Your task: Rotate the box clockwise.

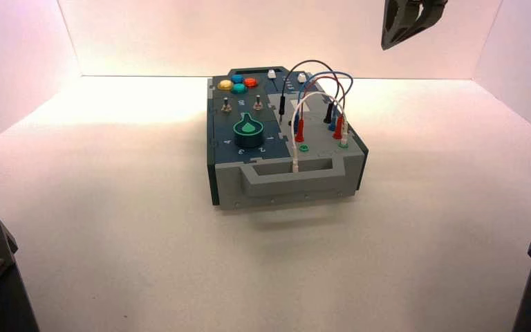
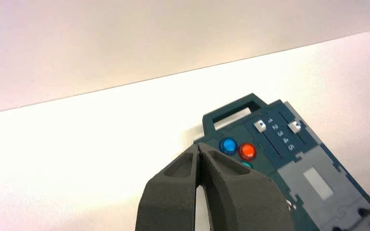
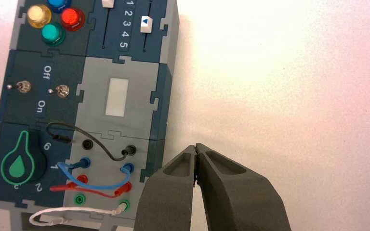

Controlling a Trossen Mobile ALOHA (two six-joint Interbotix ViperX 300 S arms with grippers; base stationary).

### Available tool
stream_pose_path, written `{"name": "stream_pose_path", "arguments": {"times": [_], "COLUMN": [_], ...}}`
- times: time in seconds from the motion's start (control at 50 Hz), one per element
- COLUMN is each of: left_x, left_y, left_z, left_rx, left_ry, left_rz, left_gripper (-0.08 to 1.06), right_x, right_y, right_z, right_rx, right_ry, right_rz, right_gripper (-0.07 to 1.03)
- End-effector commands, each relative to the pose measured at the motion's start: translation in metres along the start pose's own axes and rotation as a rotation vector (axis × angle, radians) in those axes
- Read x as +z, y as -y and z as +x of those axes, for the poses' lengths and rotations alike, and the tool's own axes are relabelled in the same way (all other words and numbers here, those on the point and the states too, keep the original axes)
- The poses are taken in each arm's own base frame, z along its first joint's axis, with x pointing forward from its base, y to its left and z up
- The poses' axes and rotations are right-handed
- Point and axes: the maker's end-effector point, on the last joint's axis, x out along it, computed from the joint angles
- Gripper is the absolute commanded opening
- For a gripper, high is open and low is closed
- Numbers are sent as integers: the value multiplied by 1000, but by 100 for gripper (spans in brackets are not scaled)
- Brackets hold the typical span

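box (image 3: 86,110) just beside right claw (image 3: 196,150), fingertips together

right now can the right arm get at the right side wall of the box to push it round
Probably yes. The right gripper, fingers shut, hangs above bare table just off the box's right side wall, and nothing lies between them. The looped wires stay on the top panel, off that wall.
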Motion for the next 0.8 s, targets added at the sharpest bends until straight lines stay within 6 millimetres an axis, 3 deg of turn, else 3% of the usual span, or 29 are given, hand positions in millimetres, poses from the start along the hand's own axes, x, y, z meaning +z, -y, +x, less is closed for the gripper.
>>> {"name": "stream_pose_path", "arguments": {"times": [0.02, 0.22, 0.48, 0.8], "left_x": [4, -5, -21, -23], "left_y": [-1, -5, -6, -7], "left_z": [-19, -29, -15, -8], "left_rx": [4, 18, 18, 26], "left_ry": [54, 86, 28, 43], "left_rz": [-15, -38, -44, -40], "left_gripper": [-3, -3, -3, -3], "right_x": [9, 5, 3, 6], "right_y": [-4, -4, -7, -17], "right_z": [-11, -10, -2, 0], "right_rx": [11, 12, 19, 49], "right_ry": [48, 40, 30, 41], "right_rz": [-6, -7, -8, 7], "right_gripper": [-2, -2, -2, -2]}}
